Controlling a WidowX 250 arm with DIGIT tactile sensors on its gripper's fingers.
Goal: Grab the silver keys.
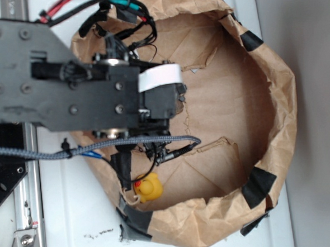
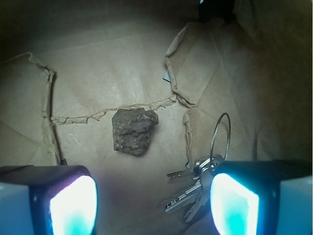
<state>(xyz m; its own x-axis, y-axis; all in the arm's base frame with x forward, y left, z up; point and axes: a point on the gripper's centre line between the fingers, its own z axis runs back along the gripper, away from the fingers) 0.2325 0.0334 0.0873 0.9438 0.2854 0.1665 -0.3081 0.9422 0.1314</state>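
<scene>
Wrist view, silver keys (image 2: 191, 188) beside open gripper's (image 2: 154, 205) right finger

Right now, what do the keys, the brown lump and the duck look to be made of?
The keys look like shiny silver metal, catching the light, on a thin wire loop. The lump seems to be rough, matte brown stone or hardened clay; its pitted surface leaves that open. The duck looks like smooth yellow rubber or plastic, though it is small in the exterior view.
</scene>
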